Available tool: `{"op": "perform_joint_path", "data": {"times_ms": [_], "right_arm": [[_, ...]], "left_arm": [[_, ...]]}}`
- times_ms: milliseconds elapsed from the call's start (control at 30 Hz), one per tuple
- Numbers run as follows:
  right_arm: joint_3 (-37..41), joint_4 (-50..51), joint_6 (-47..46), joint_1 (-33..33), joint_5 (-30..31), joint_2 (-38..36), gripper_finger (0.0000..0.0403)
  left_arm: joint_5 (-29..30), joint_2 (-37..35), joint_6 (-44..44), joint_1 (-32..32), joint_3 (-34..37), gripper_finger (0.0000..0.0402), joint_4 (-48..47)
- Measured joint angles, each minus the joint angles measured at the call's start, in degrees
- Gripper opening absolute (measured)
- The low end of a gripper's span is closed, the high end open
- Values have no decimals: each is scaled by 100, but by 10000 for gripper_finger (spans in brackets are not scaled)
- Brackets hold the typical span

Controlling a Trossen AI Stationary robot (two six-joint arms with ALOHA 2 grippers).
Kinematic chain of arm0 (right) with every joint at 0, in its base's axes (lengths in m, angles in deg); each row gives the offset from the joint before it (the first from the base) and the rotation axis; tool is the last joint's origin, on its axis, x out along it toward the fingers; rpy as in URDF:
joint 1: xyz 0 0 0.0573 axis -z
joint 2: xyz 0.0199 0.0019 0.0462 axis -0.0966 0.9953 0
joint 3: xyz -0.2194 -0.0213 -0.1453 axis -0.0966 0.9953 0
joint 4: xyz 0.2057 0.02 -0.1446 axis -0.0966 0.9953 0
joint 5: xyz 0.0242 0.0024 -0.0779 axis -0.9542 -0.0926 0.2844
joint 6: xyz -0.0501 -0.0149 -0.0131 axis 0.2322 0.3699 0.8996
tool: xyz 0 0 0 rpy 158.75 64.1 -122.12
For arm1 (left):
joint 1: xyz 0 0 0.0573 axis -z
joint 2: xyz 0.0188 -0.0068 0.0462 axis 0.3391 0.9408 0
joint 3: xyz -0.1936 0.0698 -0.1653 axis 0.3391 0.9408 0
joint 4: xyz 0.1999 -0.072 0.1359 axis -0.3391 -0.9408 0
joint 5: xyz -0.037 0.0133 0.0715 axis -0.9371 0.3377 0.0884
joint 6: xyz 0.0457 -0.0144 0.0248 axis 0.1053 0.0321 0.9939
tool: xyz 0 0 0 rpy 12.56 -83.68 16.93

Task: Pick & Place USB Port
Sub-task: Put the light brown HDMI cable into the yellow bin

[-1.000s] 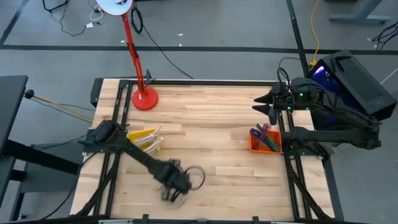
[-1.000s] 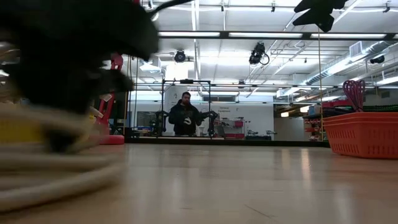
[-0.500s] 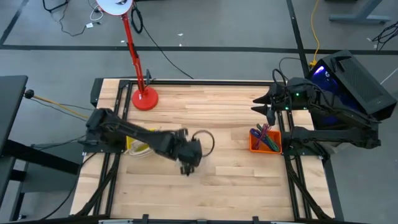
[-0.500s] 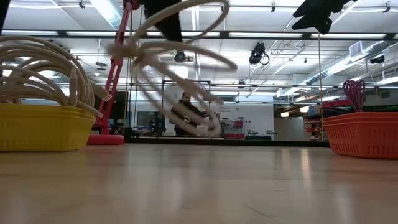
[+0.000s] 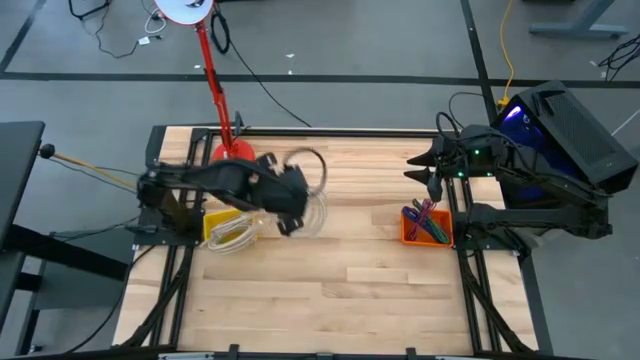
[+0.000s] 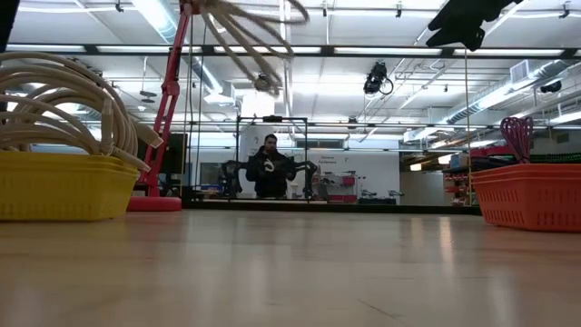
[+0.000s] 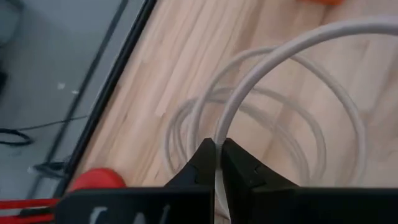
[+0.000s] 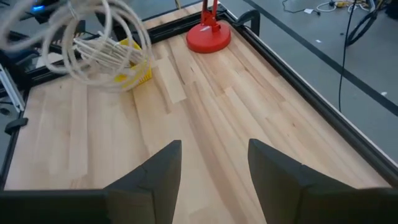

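Observation:
My left gripper (image 5: 291, 206) is high over the table's left middle, shut on a coiled white USB cable (image 5: 314, 196). In the left wrist view the cable's loops (image 7: 283, 118) spread out beyond the fingers. The low view shows the coil (image 6: 255, 25) far above the tabletop. A yellow basket (image 5: 228, 231) at the left holds more white cables (image 6: 64, 98). An orange basket (image 5: 424, 227) with coloured cables stands at the right. My right gripper (image 8: 214, 167) is open, raised by the right edge, and touches nothing. My left gripper pinches one strand of the coil (image 7: 219, 148) between its two fingertips. The fingers slant downward from the table's left side. The coil is lifted clear of the table, and its loops hang loose around and below the fingers.
A red lamp's base (image 5: 232, 157) stands at the far left, its pole (image 6: 171, 100) rising behind the yellow basket. Bare wooden tabletop (image 5: 350, 290) lies between the two baskets. A person (image 6: 270, 168) stands far off in the room beyond the table.
My left gripper has risen from near the table's near edge and swung toward the far edge, rolling as it went and staying shut. The cable coil has come up off the table with it and swings, hanging clear.

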Motion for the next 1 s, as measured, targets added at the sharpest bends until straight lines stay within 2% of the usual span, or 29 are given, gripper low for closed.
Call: {"op": "perform_joint_path", "data": {"times_ms": [133,267,400,600,700,867,1000], "right_arm": [[0,10,2,0,0,-1,188],[0,53,-2,0,2,-1,188],[0,75,-3,0,1,-2,188],[0,144,-9,0,0,0,188],[0,166,-9,0,0,0,188],[0,160,-20,-2,1,0,187],[0,157,-19,-2,171,0,188]], "left_arm": [[-81,-490,-441,-232,94,10,-26],[9,-991,-950,-490,575,10,-8],[-71,-1618,-974,-665,1365,10,-43],[-783,-2618,-942,-1009,2858,10,-40],[-1082,-3192,-1159,-1234,3391,10,-51],[-1303,-4137,-1829,-1535,3941,10,-55],[-1807,-4631,-2004,-1699,4262,10,-44]]}}
